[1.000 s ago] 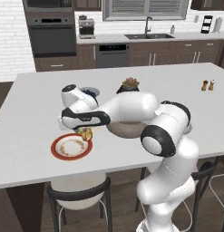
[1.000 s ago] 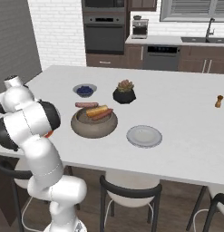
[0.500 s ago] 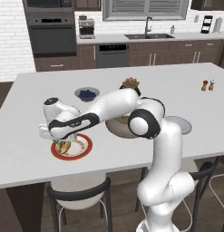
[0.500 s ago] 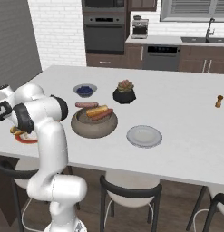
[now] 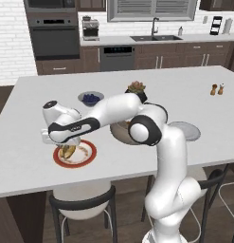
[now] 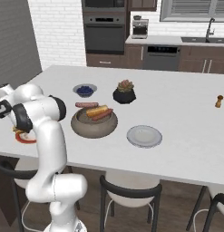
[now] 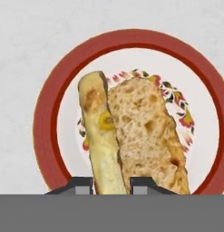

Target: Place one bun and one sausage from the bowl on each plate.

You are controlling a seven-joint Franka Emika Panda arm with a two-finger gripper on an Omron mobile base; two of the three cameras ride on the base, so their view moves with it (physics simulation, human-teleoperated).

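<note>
While the gripper hangs over the red-rimmed plate, its jaws pinch one half of a split bun on that plate. If the jaws part with the bun tilted, it could tip toward the rim. The stone bowl holds more buns and sausages; the grey plate beside it is bare. Both sit on a pale island counter, ovens and a sink behind.
</note>
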